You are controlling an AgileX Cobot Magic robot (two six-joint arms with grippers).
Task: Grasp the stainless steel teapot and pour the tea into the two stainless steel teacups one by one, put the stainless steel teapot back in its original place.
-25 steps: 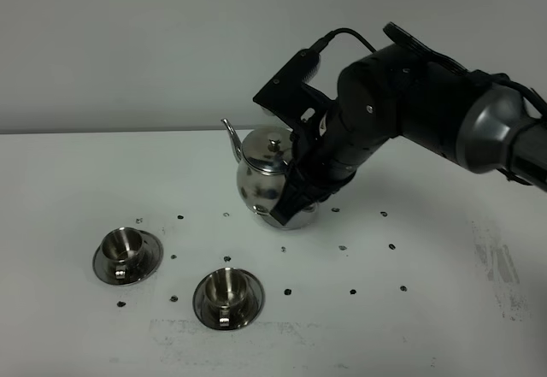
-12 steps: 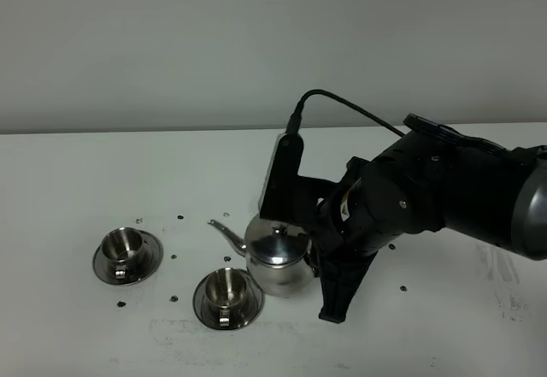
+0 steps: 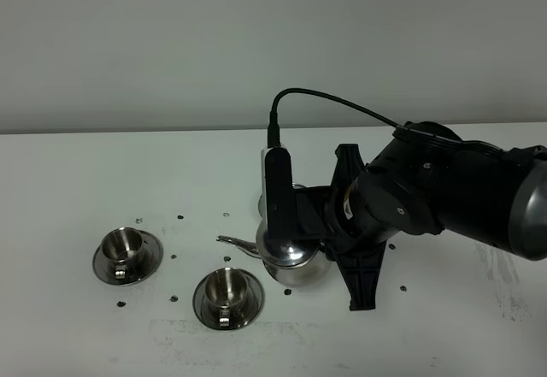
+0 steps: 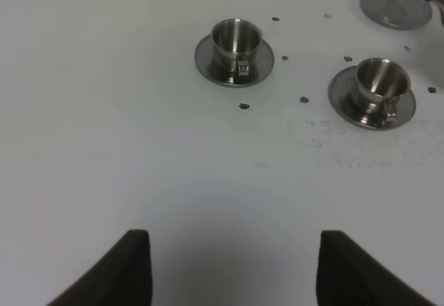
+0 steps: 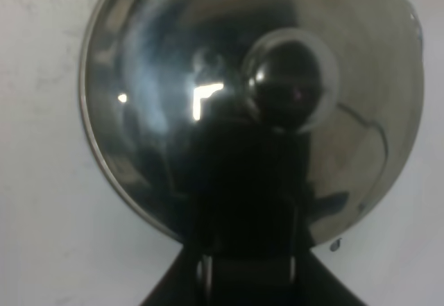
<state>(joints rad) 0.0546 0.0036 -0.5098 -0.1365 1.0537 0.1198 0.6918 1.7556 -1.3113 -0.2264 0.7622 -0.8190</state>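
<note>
My right gripper (image 3: pixel 342 266) is shut on the loop handle of the stainless steel teapot (image 3: pixel 291 259) and holds it tilted above the table. The thin spout (image 3: pixel 229 241) points left, just over the nearer teacup (image 3: pixel 226 291). The second teacup (image 3: pixel 125 247) stands on its saucer further left. The right wrist view is filled by the pot's lid and knob (image 5: pixel 290 87), with the gripper (image 5: pixel 246 254) at the handle. Both teacups (image 4: pixel 236 39) (image 4: pixel 381 80) and the bare steel disc (image 4: pixel 395 5) show in the left wrist view. My left gripper (image 4: pixel 232 264) hangs open over bare table.
Small dark marks (image 3: pixel 352 291) dot the white table (image 3: pixel 77 180) around the cups. The right arm's bulky black body (image 3: pixel 444 193) hangs over the right half of the table. A grey wall rises behind the table's far edge.
The right arm has carried the teapot off its disc, forward to the nearer teacup. It has tipped the pot so the spout has dropped. The cups have not moved.
</note>
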